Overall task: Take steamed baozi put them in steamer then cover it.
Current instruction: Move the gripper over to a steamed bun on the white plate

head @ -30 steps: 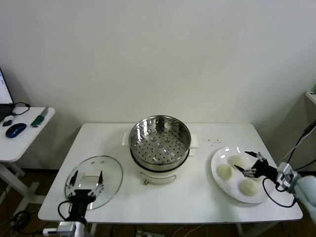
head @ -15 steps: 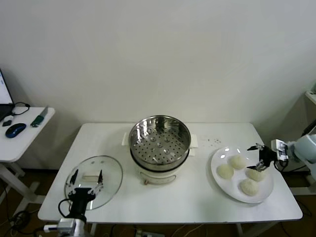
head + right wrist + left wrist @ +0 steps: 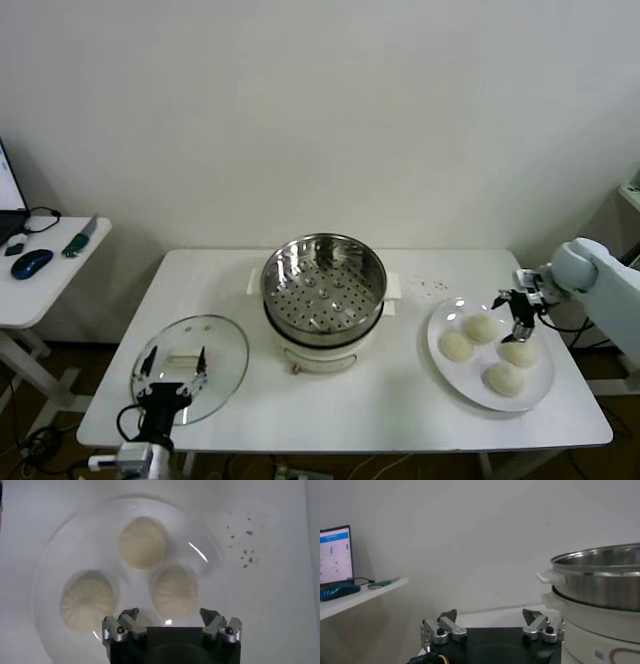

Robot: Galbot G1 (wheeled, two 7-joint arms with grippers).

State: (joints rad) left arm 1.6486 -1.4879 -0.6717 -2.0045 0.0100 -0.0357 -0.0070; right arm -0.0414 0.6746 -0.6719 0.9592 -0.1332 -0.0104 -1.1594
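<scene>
The right tool (image 3: 516, 310), wide open and empty, had swung back over the cream-white round dough buns (image 3: 482, 327) beside the shiny steel steamer basket (image 3: 323, 285); the left tool (image 3: 172, 372) stayed open.

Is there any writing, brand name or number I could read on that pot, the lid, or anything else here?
No text can be read anywhere.
Steamer base: a small label and a curved mark, too blurred to read.
Laptop screen: rows of text or icons, too small to read.
Steamer basket, cover, plate: no markings visible.

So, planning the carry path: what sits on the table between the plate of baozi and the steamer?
Head view: only bare white table between the plate and the steamer, with small dark specks farther back.
</scene>
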